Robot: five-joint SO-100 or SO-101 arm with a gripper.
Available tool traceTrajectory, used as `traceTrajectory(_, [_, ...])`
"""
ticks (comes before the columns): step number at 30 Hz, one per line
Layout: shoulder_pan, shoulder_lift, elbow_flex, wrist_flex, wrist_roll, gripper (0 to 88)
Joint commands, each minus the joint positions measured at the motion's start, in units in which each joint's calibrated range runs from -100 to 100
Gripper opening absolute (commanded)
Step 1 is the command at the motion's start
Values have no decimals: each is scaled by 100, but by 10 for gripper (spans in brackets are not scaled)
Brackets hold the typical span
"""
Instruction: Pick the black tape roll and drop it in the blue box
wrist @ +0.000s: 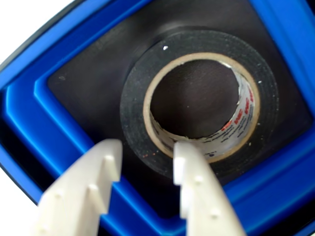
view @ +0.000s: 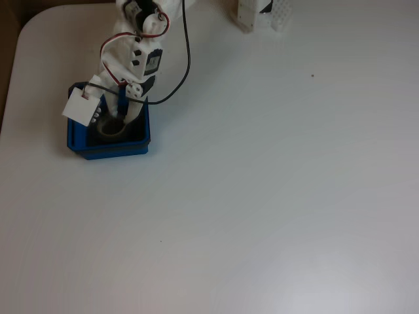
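Note:
The black tape roll [wrist: 197, 42] lies flat on the dark floor of the blue box [wrist: 22, 118], its pale core facing up. In the fixed view the blue box [view: 111, 152] sits at the table's left, with the tape roll [view: 110, 129] inside it. My white gripper [view: 122, 118] reaches down into the box from above. In the wrist view the gripper [wrist: 146, 150] is open and straddles the near wall of the ring. One finger stands outside the ring and the other over its hole, with slack on both sides.
A white card [view: 82, 108] hangs off the arm over the box's left rim. A black cable loops to the right of the arm. White objects [view: 262, 14] stand at the table's far edge. The rest of the white table [view: 275, 196] is bare.

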Motion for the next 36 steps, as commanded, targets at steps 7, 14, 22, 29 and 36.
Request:
traceTrajectory(7, [-31, -2049, 1748, -111, -37, 102])
traceTrajectory(14, [-41, -3262, 2889, -367, -37, 102])
traceTrajectory(22, [-41, -4834, 4704, -1282, 16, 102])
traceTrajectory(29, [-41, -6130, 6124, -1753, 25, 102])
traceTrajectory(36, [-50, -7476, 7454, -1885, 25, 102])
